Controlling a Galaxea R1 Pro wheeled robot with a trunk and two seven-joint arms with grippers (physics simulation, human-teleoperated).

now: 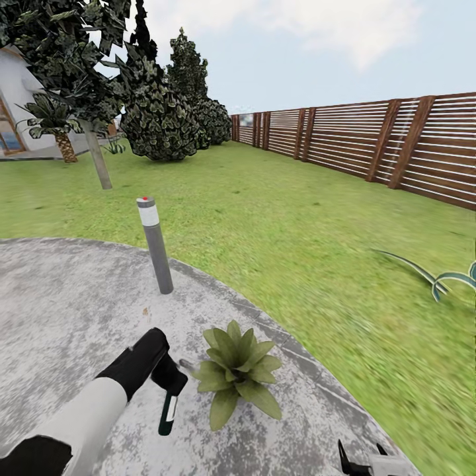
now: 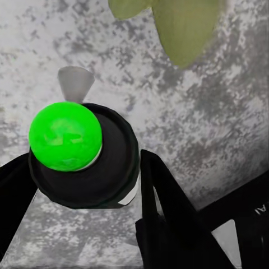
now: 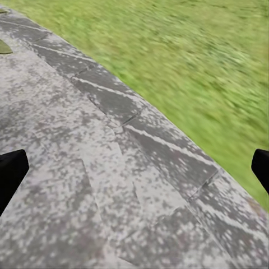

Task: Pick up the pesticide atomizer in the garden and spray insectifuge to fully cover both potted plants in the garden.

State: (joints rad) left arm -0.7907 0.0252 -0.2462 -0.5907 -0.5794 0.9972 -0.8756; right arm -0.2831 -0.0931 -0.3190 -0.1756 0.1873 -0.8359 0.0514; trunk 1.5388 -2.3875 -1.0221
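Pesticide atomizer [image 1: 169, 406] held over the grey paved patio [image 1: 59, 297], hanging bottle-down just left of the potted plant [image 1: 237, 370], white label facing the head camera. Seen from the left wrist as a black spray head [image 2: 106, 168] with a bright green round marker [image 2: 65, 143] on top and a small grey nozzle cone [image 2: 75, 83] pointing toward the plant's leaves [image 2: 179, 28]. Left gripper [image 1: 168, 377] clamped on the atomizer, dark fingers [image 2: 168, 218] pressed against either side of the spray head. Plant sitting on the patio near its curved edge, a low rosette of broad pointed leaves. Right gripper [image 1: 362, 461] low at the frame's bottom, spread wide, black fingertips [image 3: 11, 174] at opposite edges of the right wrist view with bare paving and lawn [image 3: 190, 61] between. Grey bollard lamp post [image 1: 155, 244] upright on the patio beyond the plant. Striped long-leaved agave [image 1: 436, 274] at far right on the grass. Brown slatted fence [image 1: 370, 135] along the right; trees [image 1: 158, 112] and a palm [image 1: 56, 125] at the back left
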